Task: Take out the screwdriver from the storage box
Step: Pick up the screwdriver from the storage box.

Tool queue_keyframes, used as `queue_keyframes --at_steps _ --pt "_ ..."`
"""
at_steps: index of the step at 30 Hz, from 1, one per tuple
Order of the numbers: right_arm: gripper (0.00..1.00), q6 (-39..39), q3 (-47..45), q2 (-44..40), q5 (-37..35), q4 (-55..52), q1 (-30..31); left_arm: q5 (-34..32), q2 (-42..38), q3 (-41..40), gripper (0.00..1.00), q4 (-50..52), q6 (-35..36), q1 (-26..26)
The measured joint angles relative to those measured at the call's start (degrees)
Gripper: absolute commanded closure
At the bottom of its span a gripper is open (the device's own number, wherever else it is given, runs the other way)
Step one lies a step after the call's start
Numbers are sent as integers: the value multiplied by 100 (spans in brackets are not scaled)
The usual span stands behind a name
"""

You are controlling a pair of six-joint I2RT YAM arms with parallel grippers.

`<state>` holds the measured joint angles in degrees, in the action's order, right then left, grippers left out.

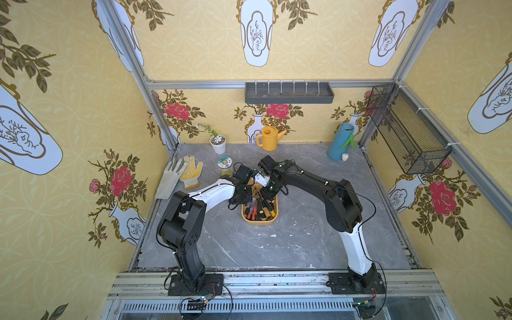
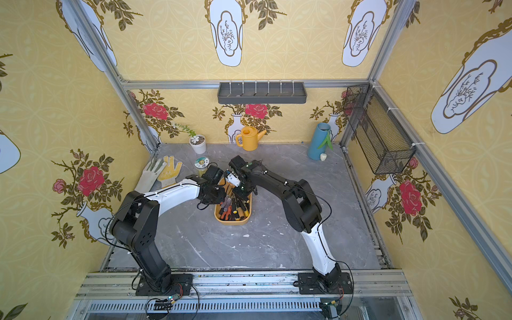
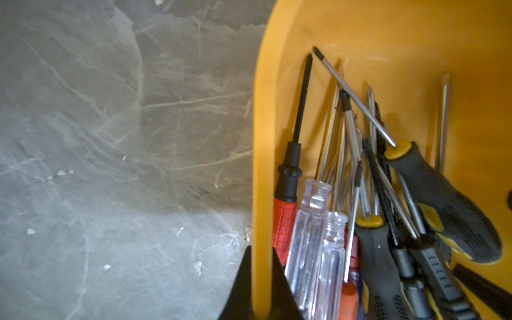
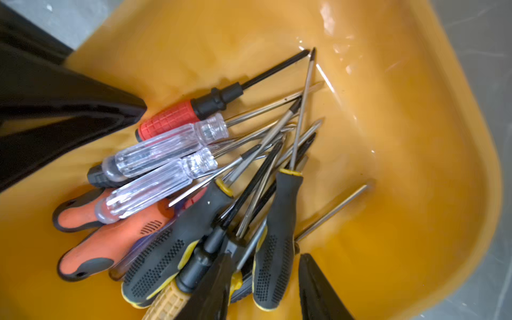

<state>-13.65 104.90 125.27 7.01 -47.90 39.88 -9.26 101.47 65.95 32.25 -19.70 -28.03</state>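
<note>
The storage box (image 1: 259, 221) (image 2: 232, 221) is a shallow yellow-orange tub at the middle of the grey table, holding several screwdrivers (image 1: 259, 206). My left gripper (image 3: 261, 277) (image 1: 245, 197) is shut on the box's left wall (image 3: 263, 138), one finger inside and one outside. My right gripper (image 4: 266, 257) (image 1: 270, 194) reaches into the box (image 4: 415, 138) from the right. Its fingers stand apart on either side of a screwdriver with a black-and-yellow handle (image 4: 277, 227), and a gap shows between that handle and one finger (image 4: 318, 288).
Two work gloves (image 1: 180, 174) and a small jar (image 1: 225, 164) lie behind the box on the left. A white plant pot (image 1: 218, 144), a yellow watering can (image 1: 269, 138) and a blue vase (image 1: 340, 141) line the back wall. A grey tray (image 1: 288, 92) and mesh basket (image 1: 407, 130) hang above.
</note>
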Motion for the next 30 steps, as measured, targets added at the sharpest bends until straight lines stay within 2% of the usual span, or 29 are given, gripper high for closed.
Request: queue_keyframes --at_steps 9,18,24,30 --pt "65 186 354 428 -291 -181 66 -44 -35 -63 100 13 -2 7" --pt "64 470 837 907 -490 -428 149 -42 -98 -76 100 0 -11 4" --pt "77 664 933 1003 -551 -535 184 -57 -98 -94 100 15 -85 4" --pt "94 1134 579 695 -466 -328 136 -57 -98 -138 100 -35 -177 4"
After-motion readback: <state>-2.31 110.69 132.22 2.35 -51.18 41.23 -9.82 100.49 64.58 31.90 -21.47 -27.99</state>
